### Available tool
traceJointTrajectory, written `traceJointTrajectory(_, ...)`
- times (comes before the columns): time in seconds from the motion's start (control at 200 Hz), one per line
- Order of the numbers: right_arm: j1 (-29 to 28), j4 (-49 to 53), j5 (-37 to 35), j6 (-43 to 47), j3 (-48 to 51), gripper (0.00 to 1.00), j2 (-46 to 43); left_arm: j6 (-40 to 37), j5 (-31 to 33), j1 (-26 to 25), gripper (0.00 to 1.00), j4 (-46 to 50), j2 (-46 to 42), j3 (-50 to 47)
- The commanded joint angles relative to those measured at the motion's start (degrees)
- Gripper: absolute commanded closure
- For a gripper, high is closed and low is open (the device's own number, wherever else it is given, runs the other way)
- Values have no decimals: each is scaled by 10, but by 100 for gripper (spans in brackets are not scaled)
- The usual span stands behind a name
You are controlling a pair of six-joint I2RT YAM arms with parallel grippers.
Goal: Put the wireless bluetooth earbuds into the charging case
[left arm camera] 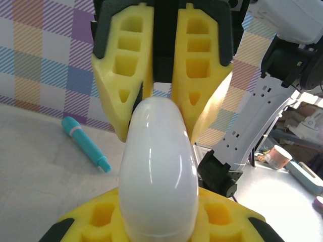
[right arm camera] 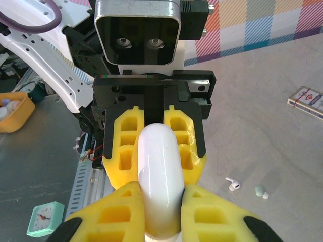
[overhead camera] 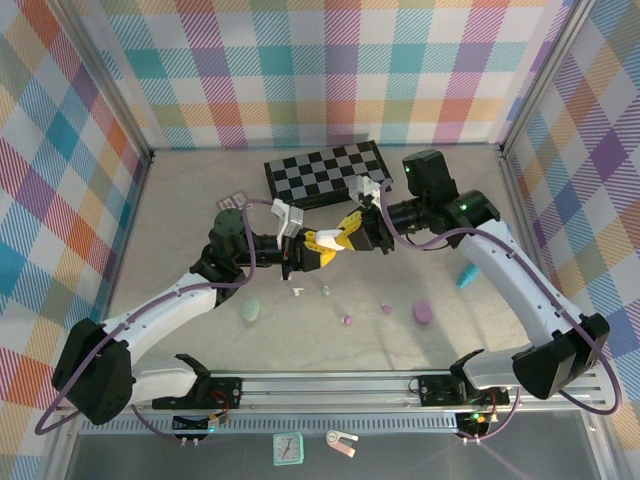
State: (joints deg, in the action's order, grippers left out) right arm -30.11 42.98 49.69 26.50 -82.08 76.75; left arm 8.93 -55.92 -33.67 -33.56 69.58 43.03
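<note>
**White case held between both grippers, earbuds lying on the table**

The table point(overhead camera: 180, 230) is enclosed by walls with a coloured check pattern. A black and white checkerboard mat point(overhead camera: 325, 172) is laid at its far side. The two arms are bent toward each other, so the left gripper point(overhead camera: 318, 247) and the right gripper point(overhead camera: 352, 232) are brought tip to tip above the middle of the table, just in front of the mat.

A white charging case point(left arm camera: 159, 166), smooth and rounded like a pebble, is held between them in the air. The yellow fingers point(right arm camera: 126, 146) of the left gripper are closed on one end of it. The yellow fingers point(left arm camera: 199, 75) of the right gripper are set against both sides of the other end, so the case is gripped from both ends.

Two more cases are seen on the table nearer to the arm bases: a mint green case point(overhead camera: 250, 311) to the left and a lilac case point(overhead camera: 422, 313) to the right, well apart. A teal pen point(overhead camera: 467, 276) is lying beyond the lilac case, and a small card pack point(overhead camera: 232, 201) is placed near the left corner of the mat.

The wireless bluetooth earbuds are spread on the table below the grippers, outside every case. A white earbud point(overhead camera: 297, 292) and a mint green earbud point(overhead camera: 327, 290) are lying near each other. Two lilac earbuds point(overhead camera: 347, 320) are found closer to the lilac case.
</note>
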Motion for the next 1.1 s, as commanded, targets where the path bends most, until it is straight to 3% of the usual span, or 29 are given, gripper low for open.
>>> traceJointTrajectory(0.0, -5, -13, -12, 2, -9, 59, -1, -36, -21, -8, 93, -34, -8, 5)
traceJointTrajectory(0.12, -5, -47, -48, -37, -5, 47, -6, -86, -15, -10, 93, -3, -24, -1)
traceJointTrajectory(0.255, -5, -82, -91, -74, 0, 45, -11, -141, -3, -12, 93, 40, -45, -6)
traceJointTrajectory(0.68, 3, -204, -81, -157, 48, 32, -46, -261, 101, -13, 91, 176, -95, -21)
traceJointTrajectory(0.855, 34, -324, -188, -319, 122, 30, -58, -284, 123, -7, 91, 235, -128, -26)
traceJointTrajectory(1.095, 47, -255, -272, -417, 125, 28, 13, -279, 93, 31, 91, 270, -185, -42)
